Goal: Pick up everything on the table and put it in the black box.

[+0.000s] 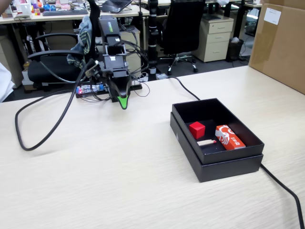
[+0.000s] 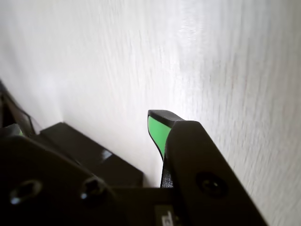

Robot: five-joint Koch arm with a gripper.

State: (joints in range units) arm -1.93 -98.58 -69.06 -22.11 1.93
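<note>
The small red cube (image 1: 196,129) lies inside the black box (image 1: 183,125), near its left wall. The box stands on the beige table (image 1: 119,181) at the right of the fixed view, nested in a slightly wider black tray. My gripper (image 1: 123,102) hangs tip-down at the back left, far from the box, just above the table by the arm's base. It holds nothing that shows. In the wrist view only one green-padded jaw tip (image 2: 157,129) shows over bare table, so whether it is open or shut does not show.
An orange-red packet with white print (image 1: 229,137) and a small pale stick (image 1: 206,142) also lie in the box. A black cable (image 1: 47,129) loops over the table at the left, and another (image 1: 283,188) runs off the front right. A brown carton (image 1: 281,43) stands at the back right.
</note>
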